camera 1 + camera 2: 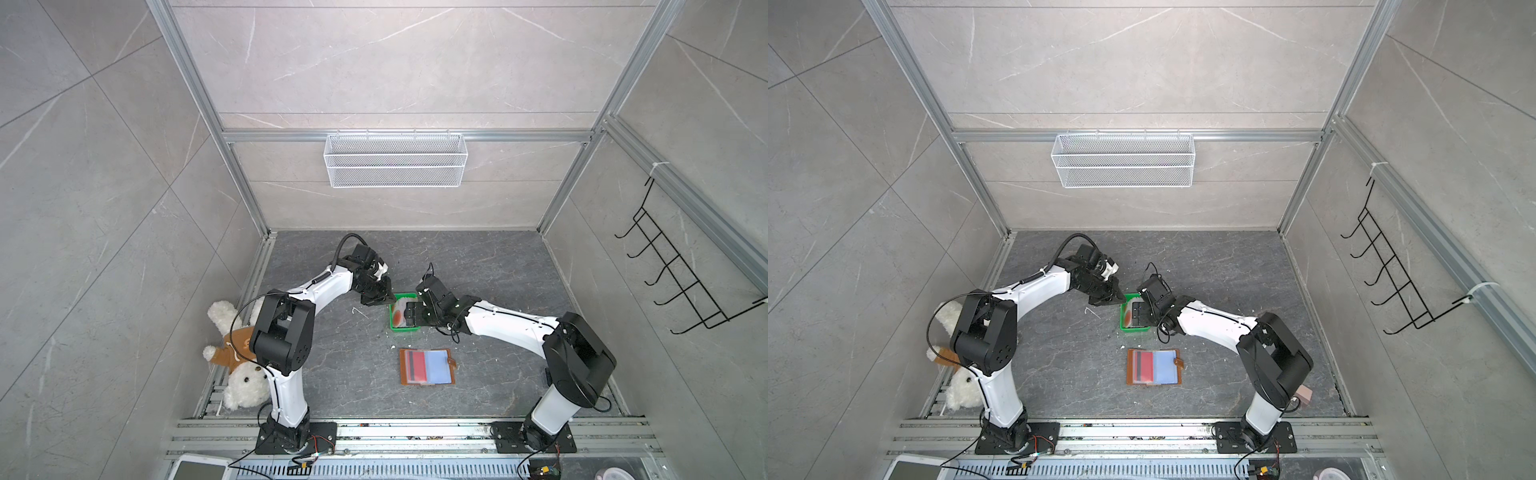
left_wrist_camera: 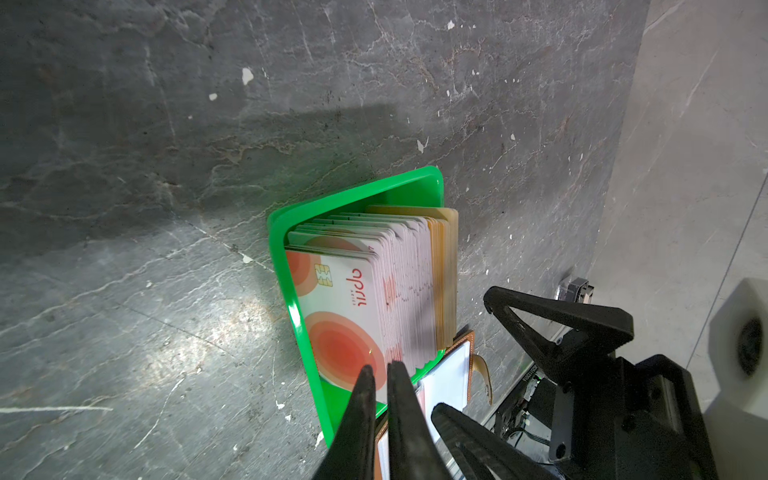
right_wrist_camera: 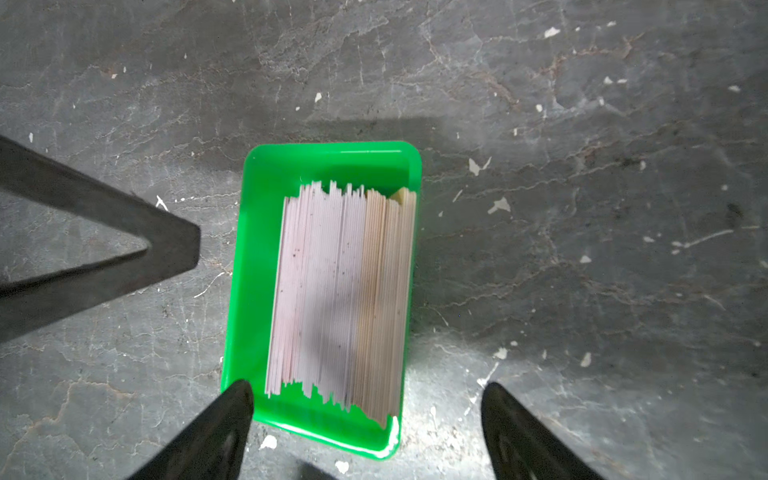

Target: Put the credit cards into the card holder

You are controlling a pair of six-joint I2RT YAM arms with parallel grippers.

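Observation:
The credit cards [image 1: 400, 316] [image 1: 1128, 319] stand on edge as a thick whitish-pink stack [image 3: 340, 291] inside a small green tray [image 3: 251, 257]; the front card [image 2: 340, 307] shows orange-red rounds and a chip. My right gripper [image 3: 368, 392] hangs open directly over the stack, fingers [image 1: 411, 313] either side of the tray's width. My left gripper [image 2: 380, 370] is shut with nothing between its tips, beside the tray's far left corner [image 1: 384, 297]. The card holder [image 1: 426, 366] [image 1: 1154, 366] lies open and flat nearer the front, a red card in its left sleeve.
A white teddy bear [image 1: 239, 374] lies against the left rail by the left arm's base. A white wire basket [image 1: 395, 160] hangs on the back wall and a black hook rack [image 1: 681, 282] on the right wall. Small white flecks dot the dark stone floor [image 1: 332, 365].

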